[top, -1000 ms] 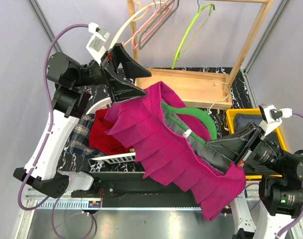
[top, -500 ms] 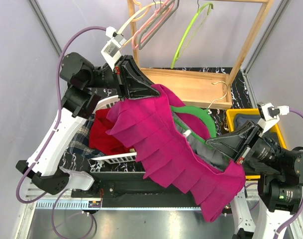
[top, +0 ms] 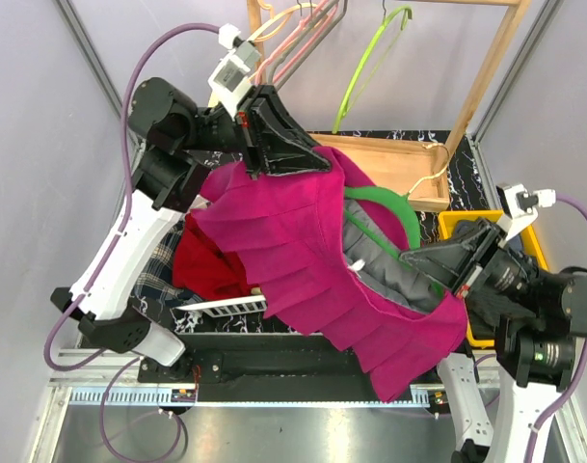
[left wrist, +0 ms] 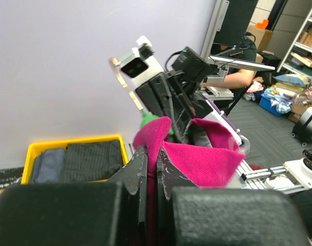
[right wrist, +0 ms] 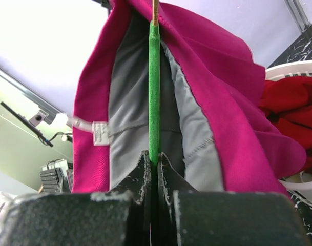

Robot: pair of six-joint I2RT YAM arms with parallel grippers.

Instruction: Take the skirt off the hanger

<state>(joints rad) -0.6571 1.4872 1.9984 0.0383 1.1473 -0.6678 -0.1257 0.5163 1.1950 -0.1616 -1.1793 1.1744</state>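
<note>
- Nearest you, at the front right: your R gripper (right wrist: 153, 160) has its jaws pinched tight on the thin green plastic hanger (right wrist: 154, 92). It holds one arm of the hanger end-on, w/ nothing else in that grip.
- The hanger sits inside the magenta pleated fabric skirt (top: 312, 260). The waist wraps both sides of it, w/ grey lining (right wrist: 127, 123) showing and a small white label (right wrist: 100, 132) on the waistband.
- You've got the skirt up in the air btwn the two arms, stretched on a diagonal. The hem hangs low toward the front and the waist runs from the R arm up to the L arm.
- Below and left of the skirt is a white slotted plastic basket (top: 221, 306) w/ a red garment (top: 201, 260) in it. A plaid cloth (top: 163, 260) lies just left of the red garment.
- On the R side, a yellow plastic bin (top: 454, 224) sits on the black marbled table (top: 464, 183), w/ folded dark clothes (left wrist: 89, 160) inside.
- Further back, your L gripper (left wrist: 151, 156) is raised high, jaws closed on a fold of the skirt's waist edge. Fabric is bunched btwn the tips.
- The hanger's pale wire hook (top: 433, 174) pokes out past the skirt. It's prob. over the rack base, but you can't tell from here if it touches.
- At the back is a light wooden frame rack (top: 389, 164), w/ a lime-green hanger (top: 370, 58) and a pink hanger (top: 293, 48) on its top rail.
</note>
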